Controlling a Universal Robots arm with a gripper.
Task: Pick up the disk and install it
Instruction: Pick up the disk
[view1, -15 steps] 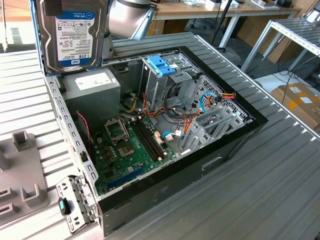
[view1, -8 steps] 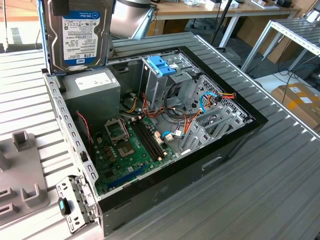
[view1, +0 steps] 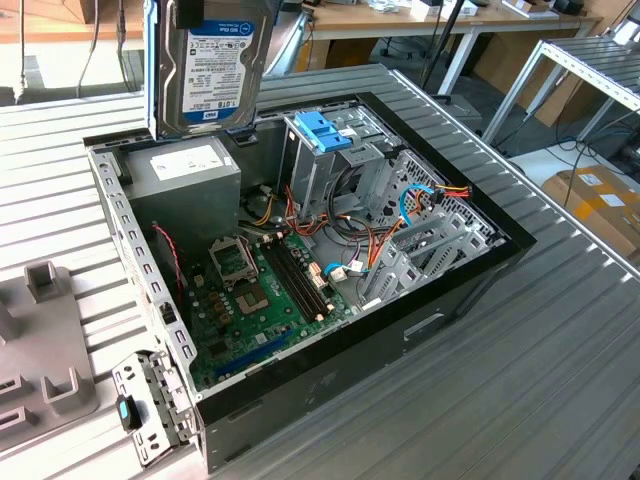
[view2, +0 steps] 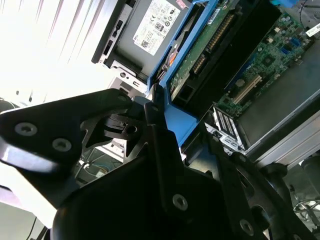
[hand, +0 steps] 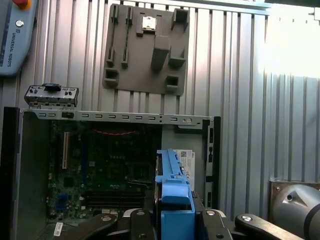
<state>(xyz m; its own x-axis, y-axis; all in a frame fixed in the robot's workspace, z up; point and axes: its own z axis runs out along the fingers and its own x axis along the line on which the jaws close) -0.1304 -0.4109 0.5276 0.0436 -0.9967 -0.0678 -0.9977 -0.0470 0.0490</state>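
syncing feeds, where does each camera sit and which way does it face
Exterior view: off the arm, raised, looking down into the open black metal computer case; silver-grey rectangular metal disk hangs above.
First wrist view: on the arm, straight down past the black pincer.
Second wrist view: on the arm, aslant along the pincer.
All share disk and case.
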